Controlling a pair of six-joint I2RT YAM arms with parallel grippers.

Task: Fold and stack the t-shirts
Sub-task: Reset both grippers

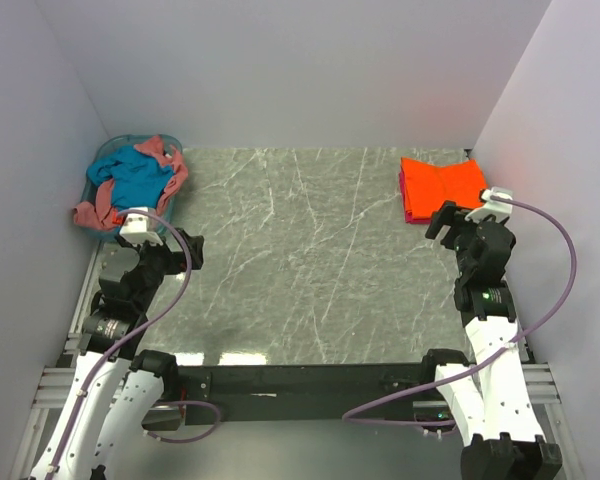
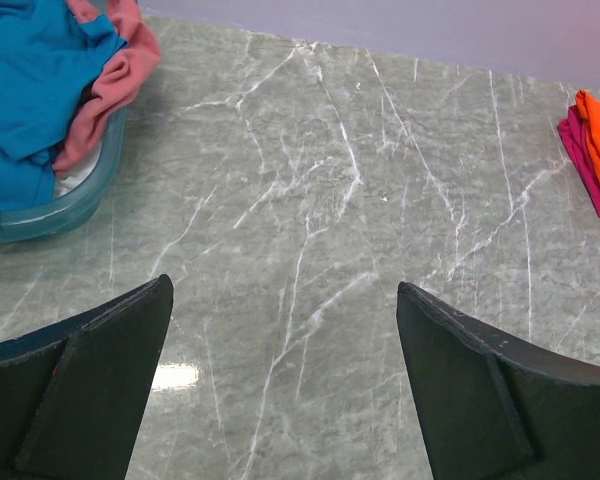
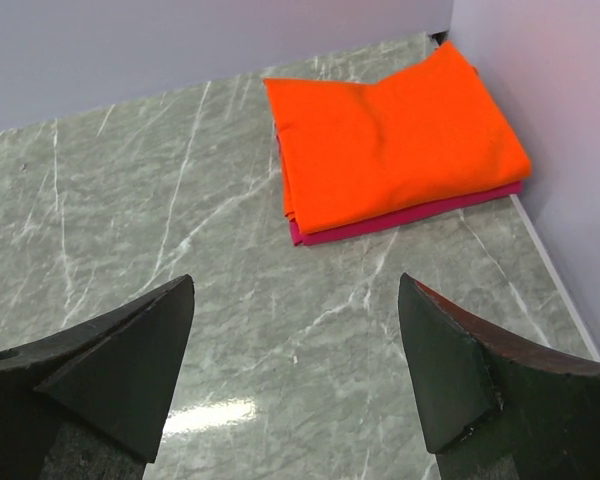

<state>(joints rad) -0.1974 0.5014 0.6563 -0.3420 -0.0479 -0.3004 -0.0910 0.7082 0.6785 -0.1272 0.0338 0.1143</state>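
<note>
A folded orange t-shirt (image 1: pixel 441 181) (image 3: pixel 390 140) lies on top of a folded magenta t-shirt (image 3: pixel 410 217) (image 2: pixel 586 160) at the table's far right corner. A teal t-shirt (image 1: pixel 138 176) (image 2: pixel 25 95) and a salmon-pink t-shirt (image 1: pixel 172 170) (image 2: pixel 115 85) lie crumpled in the pale blue basket (image 1: pixel 110 153) (image 2: pixel 50 210) at the far left. My right gripper (image 1: pixel 442 222) (image 3: pixel 295 290) hovers open just in front of the folded pile, with bare table between its fingers. Beside the basket, my left gripper (image 1: pixel 150 240) (image 2: pixel 285 290) is open over bare marble.
White walls close in the table on the left, back and right; the right wall (image 3: pixel 550 100) runs right beside the folded pile. The grey marble tabletop (image 1: pixel 300 260) spreads between both arms.
</note>
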